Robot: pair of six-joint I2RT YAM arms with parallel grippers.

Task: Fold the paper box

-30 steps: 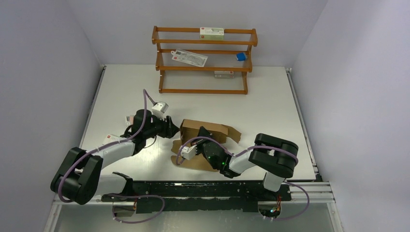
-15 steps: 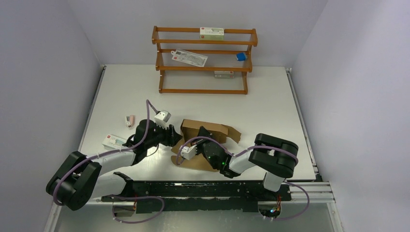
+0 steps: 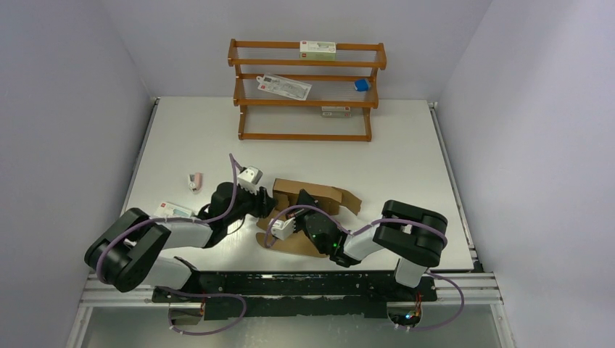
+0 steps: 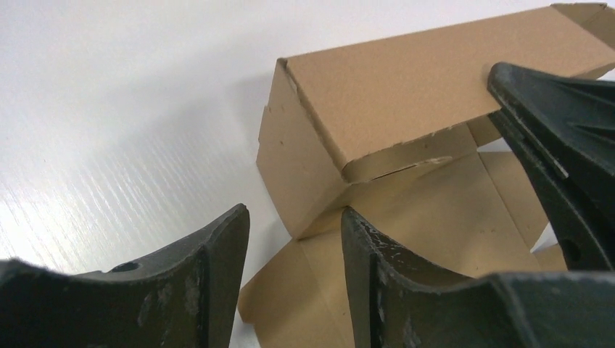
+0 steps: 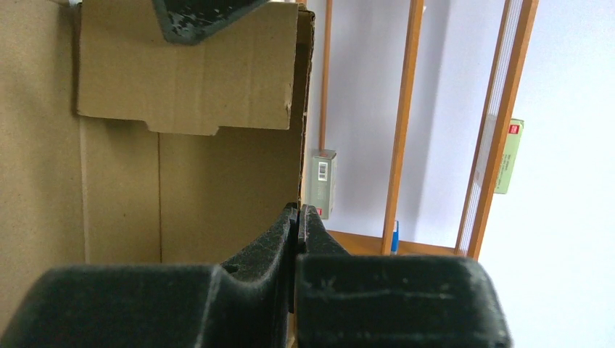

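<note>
The paper box (image 3: 319, 194) is plain brown cardboard, partly folded, with one long wall raised and flat flaps (image 3: 290, 243) spread on the table. It fills the middle and right of the left wrist view (image 4: 406, 80) and the left of the right wrist view (image 5: 181, 145). My left gripper (image 3: 265, 201) is open at the box's left end, its jaws (image 4: 294, 221) low over a flat flap and holding nothing. My right gripper (image 3: 304, 200) is shut on the box's upright wall edge (image 5: 298, 212). One of its dark fingers (image 4: 558, 138) shows in the left wrist view.
A wooden shelf rack (image 3: 306, 90) stands at the table's back with white printed cartons (image 3: 318, 48) and a small blue item (image 3: 361, 85). A white carton (image 3: 172, 210) and a small pink object (image 3: 194, 181) lie left of the left arm.
My left arm has moved slightly right and its gripper has come down a little at the box's left end. The right gripper and the box have stayed put.
</note>
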